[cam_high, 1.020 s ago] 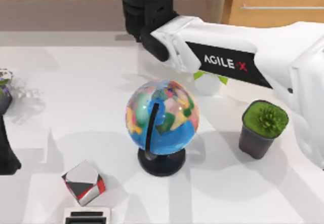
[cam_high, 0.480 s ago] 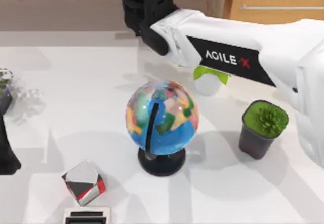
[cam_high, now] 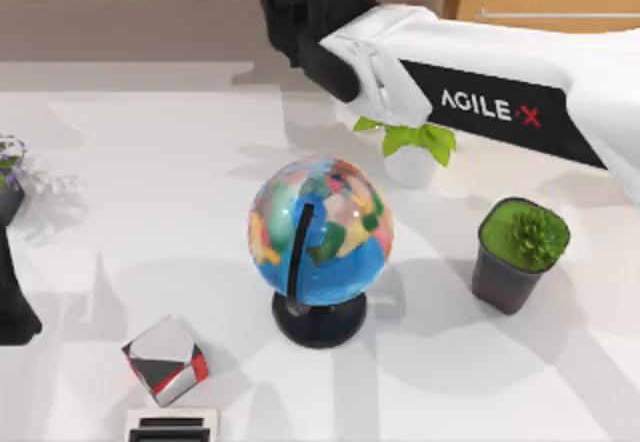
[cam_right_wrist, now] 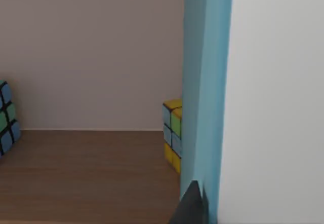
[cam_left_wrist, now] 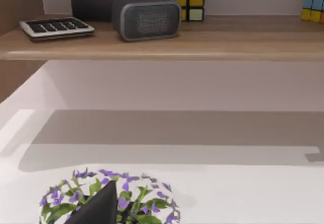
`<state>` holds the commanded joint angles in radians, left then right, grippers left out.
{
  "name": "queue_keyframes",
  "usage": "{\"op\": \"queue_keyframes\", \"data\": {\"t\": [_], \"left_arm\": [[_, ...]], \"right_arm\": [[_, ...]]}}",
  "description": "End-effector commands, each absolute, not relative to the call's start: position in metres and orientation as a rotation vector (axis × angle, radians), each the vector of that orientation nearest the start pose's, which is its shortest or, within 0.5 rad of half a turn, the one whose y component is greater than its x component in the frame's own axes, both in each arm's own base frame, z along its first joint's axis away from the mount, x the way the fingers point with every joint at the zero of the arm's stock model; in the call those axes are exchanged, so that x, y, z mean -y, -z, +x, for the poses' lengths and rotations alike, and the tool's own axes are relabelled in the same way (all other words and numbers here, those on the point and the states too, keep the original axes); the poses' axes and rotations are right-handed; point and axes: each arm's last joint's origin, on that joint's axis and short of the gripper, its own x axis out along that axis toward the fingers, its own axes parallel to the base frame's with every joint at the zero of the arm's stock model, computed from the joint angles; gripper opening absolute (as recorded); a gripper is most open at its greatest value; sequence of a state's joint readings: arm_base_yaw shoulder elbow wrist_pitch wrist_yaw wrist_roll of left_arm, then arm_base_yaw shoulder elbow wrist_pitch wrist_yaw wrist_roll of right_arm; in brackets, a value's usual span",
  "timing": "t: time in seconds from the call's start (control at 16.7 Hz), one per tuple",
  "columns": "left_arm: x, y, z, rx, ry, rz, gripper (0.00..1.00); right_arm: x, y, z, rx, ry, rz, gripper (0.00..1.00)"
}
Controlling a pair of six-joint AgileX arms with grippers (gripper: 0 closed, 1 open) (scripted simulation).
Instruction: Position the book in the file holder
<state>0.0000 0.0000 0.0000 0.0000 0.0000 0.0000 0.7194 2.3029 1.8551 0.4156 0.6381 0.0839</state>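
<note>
My right arm (cam_high: 500, 92) reaches across the back of the table, and its dark gripper (cam_high: 305, 12) is at the far edge, near the middle. In the right wrist view the book (cam_right_wrist: 207, 82) stands on edge, its light-blue cover beside a wide white-grey face. A dark fingertip (cam_right_wrist: 191, 203) presses against the blue cover, so the gripper is shut on the book. The file holder is out of view. My left arm (cam_high: 14, 302) is parked at the table's left edge.
A globe (cam_high: 320, 232) stands mid-table. To its right are a dark pot with a green plant (cam_high: 520, 252) and a white pot with leaves (cam_high: 410, 152). A red-white cube (cam_high: 165, 359) lies front left, purple flowers (cam_left_wrist: 109, 201) far left. Behind is a wooden shelf (cam_left_wrist: 202, 41).
My right arm has swung to the right and farther back with the book, uncovering the white pot with leaves. The left arm has not moved.
</note>
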Motion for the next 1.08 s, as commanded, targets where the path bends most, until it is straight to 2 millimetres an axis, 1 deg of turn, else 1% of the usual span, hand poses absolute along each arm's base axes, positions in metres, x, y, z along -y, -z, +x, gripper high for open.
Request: {"op": "queue_keyframes", "data": {"t": [0.12,0.24,0.36,0.48,0.6,0.78,0.9,1.08], "left_arm": [[0.001,-0.160,0.106,0.000,0.000,0.000,1.00],[0.001,-0.160,0.106,0.000,0.000,0.000,1.00],[0.001,-0.160,0.106,0.000,0.000,0.000,1.00],[0.001,-0.160,0.106,0.000,0.000,0.000,1.00],[0.001,-0.160,0.106,0.000,0.000,0.000,1.00],[0.001,-0.160,0.106,0.000,0.000,0.000,1.00],[0.001,-0.160,0.106,0.000,0.000,0.000,1.00],[0.001,-0.160,0.106,0.000,0.000,0.000,1.00]], "right_arm": [[-0.339,-0.249,0.401,-0.064,-0.176,0.092,0.00],[-0.325,-0.259,0.384,-0.117,-0.249,0.139,0.00],[-0.307,-0.267,0.364,-0.179,-0.320,0.194,0.00],[-0.284,-0.275,0.342,-0.246,-0.383,0.258,0.00],[-0.258,-0.279,0.321,-0.313,-0.430,0.329,0.00],[-0.211,-0.278,0.294,-0.404,-0.457,0.452,0.00],[-0.177,-0.274,0.281,-0.449,-0.439,0.546,0.00],[-0.120,-0.264,0.273,-0.470,-0.341,0.709,0.00]]}}
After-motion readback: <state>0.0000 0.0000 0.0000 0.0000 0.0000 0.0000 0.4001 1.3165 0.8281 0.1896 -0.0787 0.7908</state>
